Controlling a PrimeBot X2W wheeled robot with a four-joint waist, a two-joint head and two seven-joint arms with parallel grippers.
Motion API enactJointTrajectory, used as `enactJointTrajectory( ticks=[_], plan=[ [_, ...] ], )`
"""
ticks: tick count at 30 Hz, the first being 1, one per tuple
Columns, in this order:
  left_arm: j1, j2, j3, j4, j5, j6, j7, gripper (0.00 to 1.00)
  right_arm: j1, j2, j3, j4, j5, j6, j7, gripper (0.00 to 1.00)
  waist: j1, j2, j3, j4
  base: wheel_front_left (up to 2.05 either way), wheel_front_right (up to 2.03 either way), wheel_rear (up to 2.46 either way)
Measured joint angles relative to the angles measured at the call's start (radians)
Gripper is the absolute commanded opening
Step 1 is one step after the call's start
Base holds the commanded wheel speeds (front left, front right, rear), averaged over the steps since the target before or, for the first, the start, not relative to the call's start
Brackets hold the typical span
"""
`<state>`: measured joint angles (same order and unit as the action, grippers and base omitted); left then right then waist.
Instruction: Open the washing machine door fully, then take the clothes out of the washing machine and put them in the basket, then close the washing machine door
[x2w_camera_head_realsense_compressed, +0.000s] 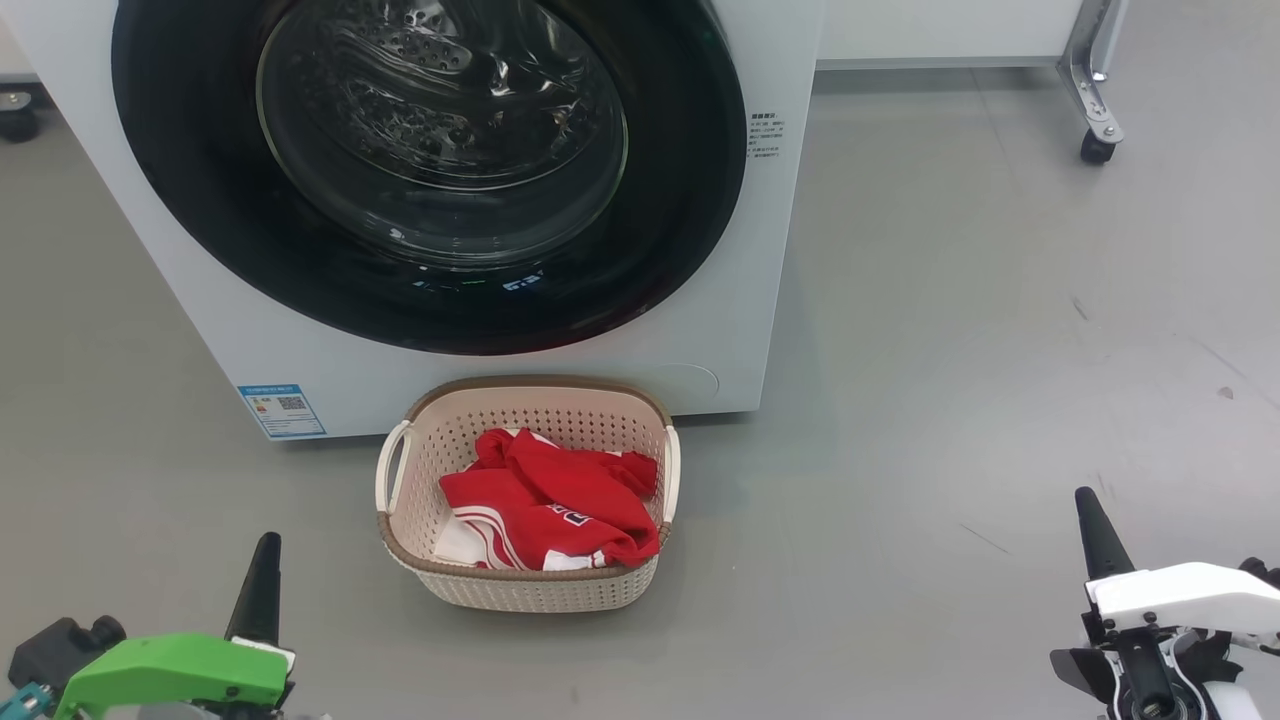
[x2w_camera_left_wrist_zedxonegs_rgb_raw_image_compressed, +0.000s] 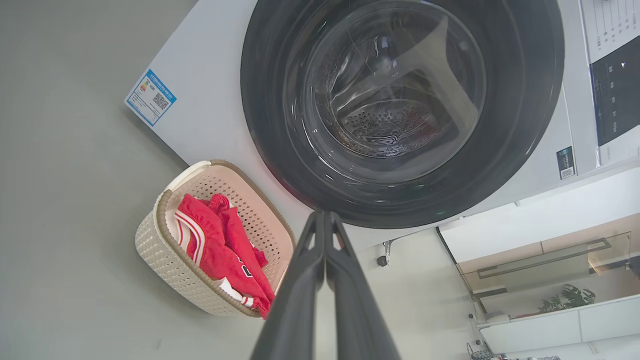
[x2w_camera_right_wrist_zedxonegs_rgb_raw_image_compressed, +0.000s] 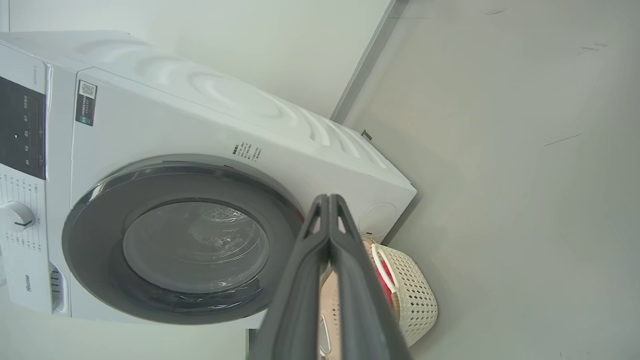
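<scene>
Large white front-loading washing machine (x2w_camera_head_realsense_compressed: 750, 320): boxy, rigid painted panels, stands on a smooth grey floor (x2w_camera_head_realsense_compressed: 950, 400).

Round glossy black washing machine door (x2w_camera_head_realsense_compressed: 440, 130) with a bulging clear glass window: sits flush against the front, apparently shut. Perforated steel drum (x2w_camera_head_realsense_compressed: 400, 50) visible behind the glass, no fabric made out inside. Likely weighty and stiff on its hinge, with a slick ring. Best taken at the outer rim; no handle recess made out.

Small cream perforated plastic basket (x2w_camera_head_realsense_compressed: 520, 592), brown woven-look rim, two side handles: rests on the floor just in front of the machine, below the door. Probably light, stiff, easy to tip.

Soft red clothes (x2w_camera_head_realsense_compressed: 555, 500) with white stripes and lettering: lie crumpled inside the basket, one fold reaching the near rim. Limp and light by the look; pinch a raised fold.

Left gripper (x2w_camera_head_realsense_compressed: 267, 545), green housing: long dark fingers pressed together, nothing between. Right gripper (x2w_camera_head_realsense_compressed: 1085, 497), white housing: likewise closed, empty. Both low, well apart from basket and door.
</scene>
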<state>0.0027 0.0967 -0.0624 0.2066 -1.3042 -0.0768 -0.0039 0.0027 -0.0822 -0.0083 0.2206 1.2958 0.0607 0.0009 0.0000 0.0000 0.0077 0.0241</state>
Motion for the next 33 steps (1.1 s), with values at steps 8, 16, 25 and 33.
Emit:
enactJointTrajectory(
  ticks=[8, 16, 25, 33],
  plan=[
    [-0.011, -0.007, 0.024, 0.016, -0.109, -0.012, 0.018, 0.00, -0.016, 0.003, -0.021, 0.016, 0.104, 0.018, 0.021, 0.00, 0.0000, 0.0000, -0.001, -0.007, 0.00, 0.00, 0.00],
    [-0.030, -0.010, 0.045, 0.032, -0.207, -0.025, 0.034, 0.00, -0.027, 0.004, -0.043, 0.030, 0.208, 0.035, 0.038, 0.00, 0.0000, 0.0000, -0.003, -0.015, 0.00, 0.00, 0.00],
    [-0.040, -0.013, 0.068, 0.050, -0.320, -0.035, 0.056, 0.00, -0.047, 0.007, -0.066, 0.046, 0.326, 0.052, 0.061, 0.00, 0.0000, 0.0000, -0.004, -0.023, 0.00, 0.00, 0.00],
    [-0.050, -0.015, 0.076, 0.056, -0.351, -0.036, 0.062, 0.00, -0.058, 0.008, -0.072, 0.050, 0.349, 0.053, 0.065, 0.00, 0.0000, 0.0000, -0.005, -0.024, 0.00, 0.00, 0.00]
  ],
)
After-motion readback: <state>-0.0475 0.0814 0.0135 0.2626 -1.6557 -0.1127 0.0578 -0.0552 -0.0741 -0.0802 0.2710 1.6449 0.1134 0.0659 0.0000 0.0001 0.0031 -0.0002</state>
